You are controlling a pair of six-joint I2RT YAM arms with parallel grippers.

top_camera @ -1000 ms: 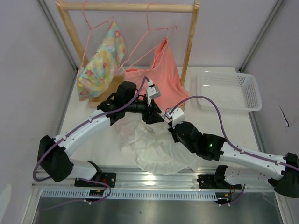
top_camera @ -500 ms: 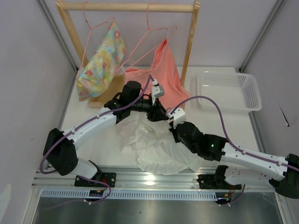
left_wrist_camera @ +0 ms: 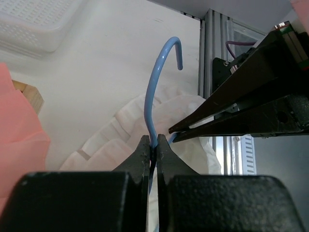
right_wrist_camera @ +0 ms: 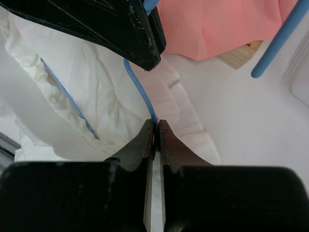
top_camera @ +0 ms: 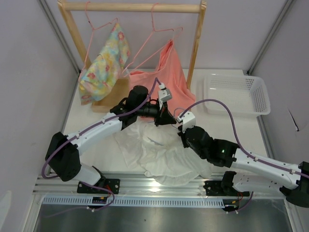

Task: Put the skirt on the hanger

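Observation:
The white skirt (top_camera: 164, 155) lies crumpled on the table between both arms, its ruffled hem (left_wrist_camera: 113, 133) toward the near edge. The light blue hanger (left_wrist_camera: 154, 87) rises out of the skirt with its hook up, and its wire (right_wrist_camera: 139, 89) runs on into the cloth. My left gripper (left_wrist_camera: 154, 147) is shut on the hanger's neck just below the hook. My right gripper (right_wrist_camera: 156, 124) pinches the same wire lower down, jaws nearly together, next to the left fingers (right_wrist_camera: 137, 34). In the top view both grippers (top_camera: 171, 122) meet above the skirt's far edge.
A wooden rack (top_camera: 195, 43) stands at the back with pink hangers (top_camera: 154, 26), a floral garment (top_camera: 104, 63) and a salmon garment (top_camera: 166, 72). A white basket (top_camera: 236, 94) sits at the right. An aluminium rail (top_camera: 159, 183) borders the near edge.
My left gripper moved right and closed on the hanger's neck. The skirt bunched and shifted toward the near edge. The right gripper shifted slightly right.

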